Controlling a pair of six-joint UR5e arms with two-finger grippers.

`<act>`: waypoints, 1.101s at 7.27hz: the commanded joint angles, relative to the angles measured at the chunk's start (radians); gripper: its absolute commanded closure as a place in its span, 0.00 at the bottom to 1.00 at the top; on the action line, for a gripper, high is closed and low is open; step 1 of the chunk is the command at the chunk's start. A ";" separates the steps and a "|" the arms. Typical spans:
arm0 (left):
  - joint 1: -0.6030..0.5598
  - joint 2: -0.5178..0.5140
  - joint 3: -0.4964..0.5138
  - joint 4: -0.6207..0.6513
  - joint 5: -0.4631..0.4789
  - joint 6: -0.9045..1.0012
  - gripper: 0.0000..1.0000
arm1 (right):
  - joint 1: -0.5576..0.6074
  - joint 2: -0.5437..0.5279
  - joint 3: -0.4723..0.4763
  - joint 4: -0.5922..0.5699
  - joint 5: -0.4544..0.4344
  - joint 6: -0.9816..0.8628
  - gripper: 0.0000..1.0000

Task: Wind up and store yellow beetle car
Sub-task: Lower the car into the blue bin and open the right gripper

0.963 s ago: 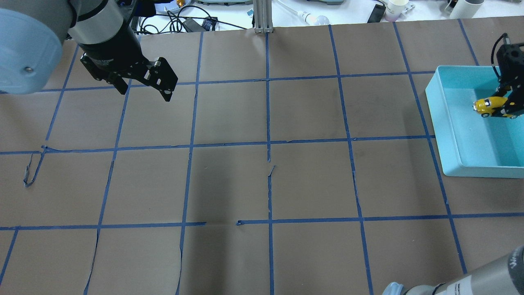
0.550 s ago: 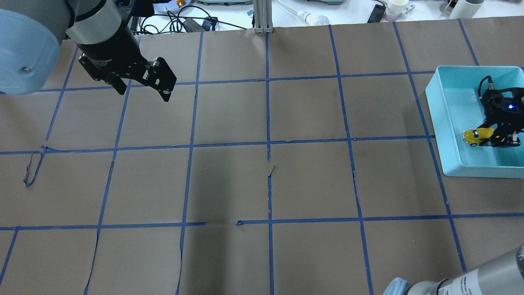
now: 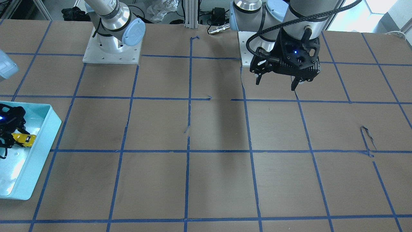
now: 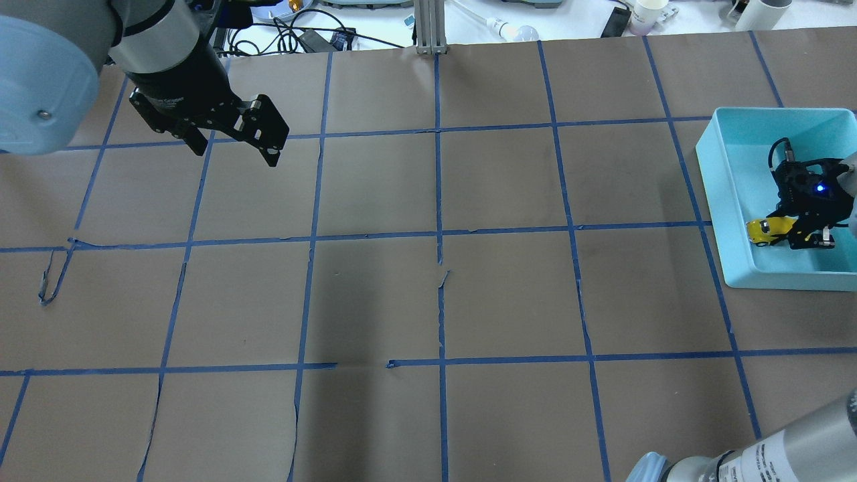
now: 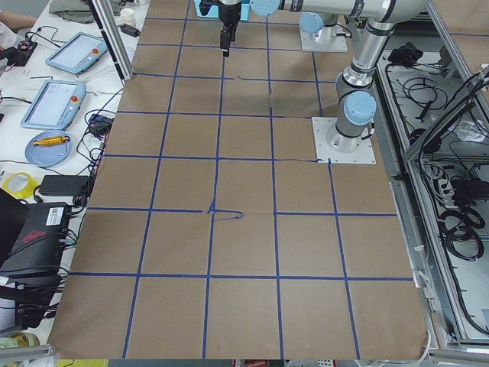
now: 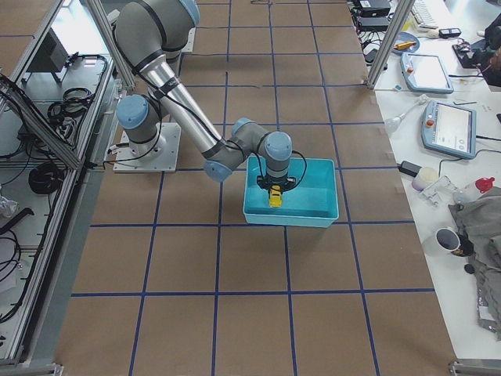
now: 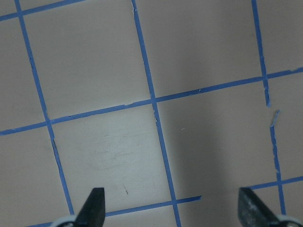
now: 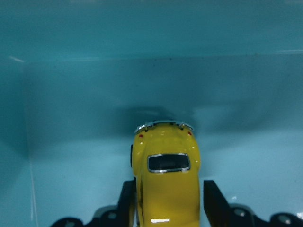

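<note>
Both grippers accounted for: the right gripper is clamped on the yellow beetle car low inside the teal bin, the left gripper hangs wide open and empty, so storing appears in hand, with only a release to follow.

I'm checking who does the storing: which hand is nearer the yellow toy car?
Right. The right hand holds the toy car inside the blue bin; the left hand hovers open at the table's far opposite end.
</note>
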 commanded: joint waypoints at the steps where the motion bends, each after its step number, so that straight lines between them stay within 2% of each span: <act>1: 0.002 -0.002 -0.002 0.000 0.000 0.000 0.00 | 0.003 -0.051 -0.031 0.034 -0.006 0.076 0.00; 3: 0.002 -0.002 -0.002 0.001 0.000 0.003 0.00 | 0.027 -0.216 -0.159 0.364 -0.005 0.199 0.00; 6: 0.002 -0.002 0.000 0.002 0.000 0.005 0.00 | 0.140 -0.341 -0.400 0.729 -0.006 0.502 0.00; 8: 0.002 -0.002 0.000 0.002 0.000 0.005 0.00 | 0.229 -0.359 -0.476 0.850 0.003 0.791 0.00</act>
